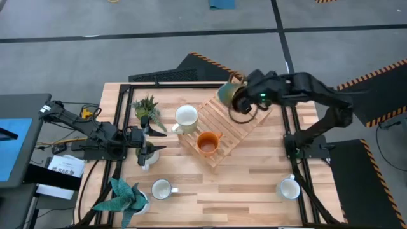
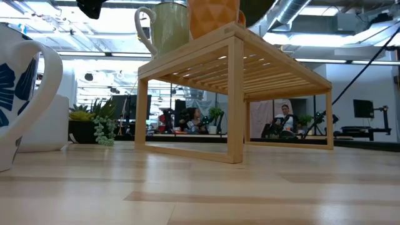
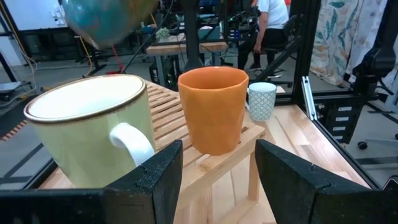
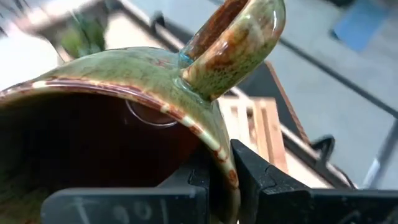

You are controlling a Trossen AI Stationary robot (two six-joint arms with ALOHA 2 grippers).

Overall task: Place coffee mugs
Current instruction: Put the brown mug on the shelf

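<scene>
The light wooden tabletop (image 1: 254, 178) carries a slatted wooden rack (image 1: 232, 124) near its far middle, two potted plants (image 1: 147, 108) on the left, a white mug (image 1: 161, 189) near the left front, and a blue-patterned mug (image 1: 289, 188) near the right front.

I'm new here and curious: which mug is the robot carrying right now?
Find the slatted wooden rack in the middle of the table. Above its far corner, the right gripper pinches the rim of a glazed green ceramic mug, brown inside. Unlike the light green mug and orange mug standing on the rack, it hangs tilted.
</scene>
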